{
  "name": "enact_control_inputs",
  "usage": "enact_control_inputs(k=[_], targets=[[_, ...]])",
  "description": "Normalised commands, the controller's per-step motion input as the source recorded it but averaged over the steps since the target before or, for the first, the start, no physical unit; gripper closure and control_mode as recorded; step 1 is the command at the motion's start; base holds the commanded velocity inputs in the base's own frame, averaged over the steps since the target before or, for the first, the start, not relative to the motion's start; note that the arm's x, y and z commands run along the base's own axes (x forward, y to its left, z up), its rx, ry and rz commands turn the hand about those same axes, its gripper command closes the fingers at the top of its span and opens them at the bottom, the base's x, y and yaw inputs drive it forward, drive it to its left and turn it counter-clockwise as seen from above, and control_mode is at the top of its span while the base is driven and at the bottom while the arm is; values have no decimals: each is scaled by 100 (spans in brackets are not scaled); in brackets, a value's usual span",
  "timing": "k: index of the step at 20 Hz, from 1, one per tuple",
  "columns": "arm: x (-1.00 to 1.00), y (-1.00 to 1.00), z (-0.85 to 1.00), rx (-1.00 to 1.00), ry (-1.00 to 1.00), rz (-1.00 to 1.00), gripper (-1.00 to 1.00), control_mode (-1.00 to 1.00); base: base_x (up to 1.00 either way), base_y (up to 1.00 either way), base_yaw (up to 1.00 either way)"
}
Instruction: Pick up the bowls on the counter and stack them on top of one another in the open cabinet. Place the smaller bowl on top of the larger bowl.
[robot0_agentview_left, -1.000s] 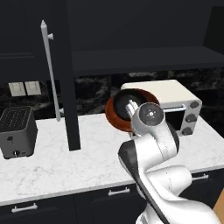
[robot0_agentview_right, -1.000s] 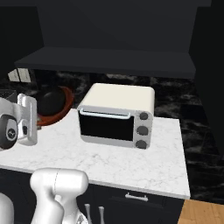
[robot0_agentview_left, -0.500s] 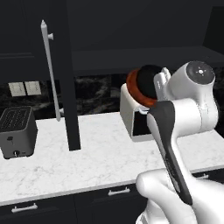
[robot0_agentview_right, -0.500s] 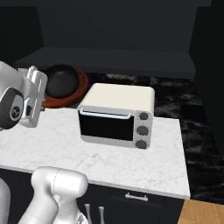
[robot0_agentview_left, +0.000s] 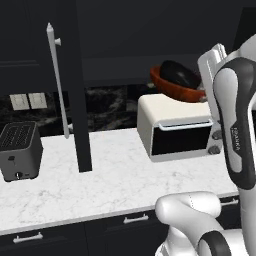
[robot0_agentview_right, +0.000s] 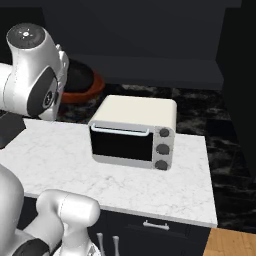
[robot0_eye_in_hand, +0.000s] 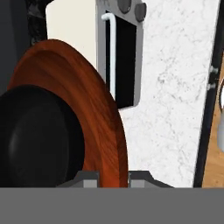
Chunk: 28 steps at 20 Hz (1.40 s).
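The larger bowl, wide and reddish-brown, hangs tilted in the air to the left of the toaster oven, higher than its top, close to the open cabinet's dark shelf. The smaller bowl, plain black, lies inside it. My gripper is shut on the right rim of the larger bowl, with a fingertip on each side of the rim. In the hand view the smaller bowl fills the lower left. In the right base view my arm hides part of the larger bowl. The counter lies below.
A cream toaster oven stands on the counter to the right of the bowls, lower down. The cabinet's tall black door with its pale bar handle juts out at the left. A black toaster sits at the far left.
My arm has swung up and to the right, carrying both bowls from low on the left of the toaster oven to higher up, still left of it, near the shelf. The small bowl stayed inside the large one.
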Motion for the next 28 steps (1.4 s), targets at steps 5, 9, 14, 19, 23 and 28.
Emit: enact_control_inputs(k=[5, 9, 14, 19, 23, 28], targets=[[3, 0, 0, -12, -24, 0, 100, -100, 0, 0, 0], [26, 0, 0, -9, -21, 0, 100, -100, 0, 0, 0], [46, -2, 3, -2, -8, 0, 100, -100, 0, 0, 0], [55, -4, 6, 0, -3, -1, 100, -100, 0, 0, 0], [72, -6, 0, 0, 0, 0, 100, -100, 0, 0, 0], [72, -3, 0, 0, 0, 0, 100, -100, 0, 0, 0]])
